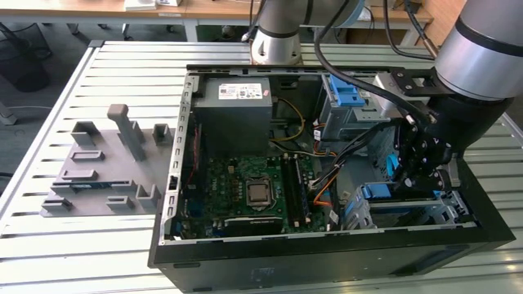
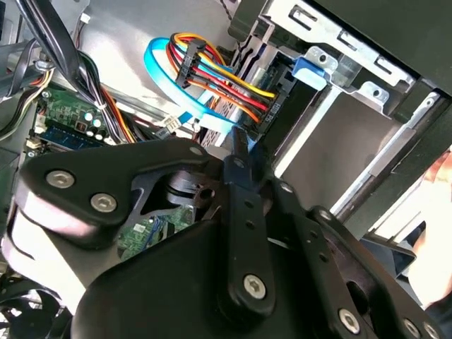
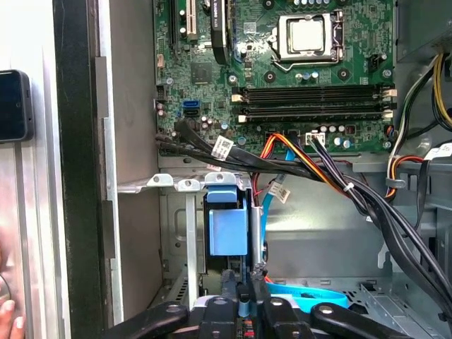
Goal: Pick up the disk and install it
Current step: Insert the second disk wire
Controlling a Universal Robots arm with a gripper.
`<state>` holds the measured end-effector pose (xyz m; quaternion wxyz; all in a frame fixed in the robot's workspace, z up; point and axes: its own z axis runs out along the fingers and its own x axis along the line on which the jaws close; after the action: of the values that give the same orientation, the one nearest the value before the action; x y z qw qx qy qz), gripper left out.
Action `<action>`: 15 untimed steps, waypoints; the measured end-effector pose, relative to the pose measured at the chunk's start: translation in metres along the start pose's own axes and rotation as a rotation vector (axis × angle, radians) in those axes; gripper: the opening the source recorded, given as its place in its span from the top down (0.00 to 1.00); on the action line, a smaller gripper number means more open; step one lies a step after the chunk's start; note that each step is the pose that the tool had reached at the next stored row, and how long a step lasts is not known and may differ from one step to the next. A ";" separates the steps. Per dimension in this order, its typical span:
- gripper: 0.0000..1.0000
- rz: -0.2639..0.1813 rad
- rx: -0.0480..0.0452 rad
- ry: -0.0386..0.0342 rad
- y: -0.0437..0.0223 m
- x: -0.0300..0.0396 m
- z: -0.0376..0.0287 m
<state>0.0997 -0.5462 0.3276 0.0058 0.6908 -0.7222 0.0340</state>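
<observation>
My gripper [image 1: 408,177] reaches down into the open computer case [image 1: 327,257], at the drive cage [image 1: 408,211] on the exterior view's right. In both wrist views the fingers stand close together on a thin blue plastic edge. That edge looks like the carrier frame of the disk [image 3: 244,305], seen edge-on, and the rest of the disk is hidden by the gripper [image 3: 244,293] and the cage. A blue latch [image 3: 227,226] sits on the cage just beyond the fingertips. In the second wrist view the gripper [image 2: 244,159] is right beside a connector with coloured wires [image 2: 219,78].
Black and coloured cable bundles [image 3: 339,183] and a blue flat cable [image 3: 304,293] cross close to the gripper. The motherboard [image 1: 253,184] and grey power supply [image 1: 237,116] fill the case's left half in the exterior view. A grey fixture [image 1: 106,165] lies beside the case. A person's hand [image 2: 434,233] is near the case wall.
</observation>
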 end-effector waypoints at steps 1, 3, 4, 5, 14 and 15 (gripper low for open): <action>0.77 0.000 0.0000 0.0000 0.0000 0.0000 -0.0001; 0.77 0.000 0.0000 0.0006 0.0000 0.0001 -0.0011; 0.77 0.000 0.0000 0.0005 -0.0001 0.0001 -0.0015; 0.77 0.000 0.0000 0.0005 -0.0001 0.0001 -0.0019; 0.77 0.000 0.0000 0.0006 -0.0003 0.0000 -0.0071; 0.77 0.000 0.0000 0.0007 -0.0003 0.0000 -0.0081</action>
<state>0.0997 -0.5458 0.3357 0.0060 0.6908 -0.7222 0.0342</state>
